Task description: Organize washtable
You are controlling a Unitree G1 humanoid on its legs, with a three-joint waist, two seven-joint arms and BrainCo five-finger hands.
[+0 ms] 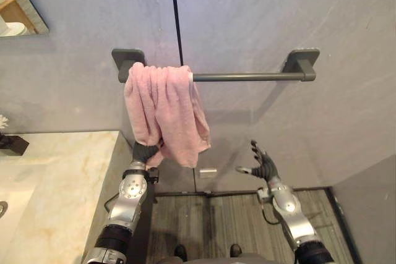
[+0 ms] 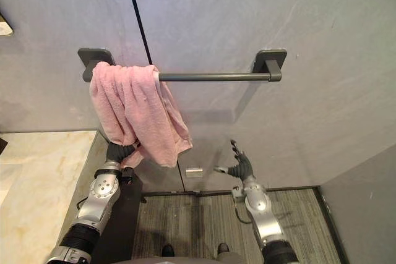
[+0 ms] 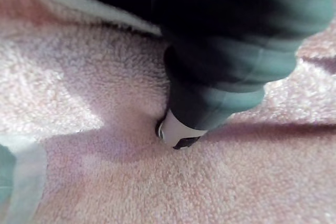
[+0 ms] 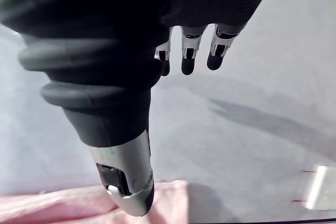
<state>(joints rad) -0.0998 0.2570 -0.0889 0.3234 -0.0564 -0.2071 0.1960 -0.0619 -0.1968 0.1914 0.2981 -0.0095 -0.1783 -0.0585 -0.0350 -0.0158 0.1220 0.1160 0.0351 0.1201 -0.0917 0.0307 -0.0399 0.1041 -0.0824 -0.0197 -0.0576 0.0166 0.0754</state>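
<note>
Wall [image 1: 278, 17] of grey stone is the biggest thing, with the marble washtable [image 1: 55, 177] at its left. The pink towel [image 1: 164, 112] hangs bunched on the left end of the dark towel bar [image 1: 247, 77]. The left hand [image 1: 144, 152] is under the towel, and I cannot tell if it grips. The right hand [image 1: 263, 166] is spread wide and holds nothing. A hard tug could drag the lopsided towel onto the floor.

Soft, perhaps overhead light, faint shadow beside towel [image 1: 164, 109]

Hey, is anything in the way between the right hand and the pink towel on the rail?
Nothing visible. The open right hand hangs apart from the towel, only bare wall behind the gap. The left hand is pressed into the towel from below.
</note>
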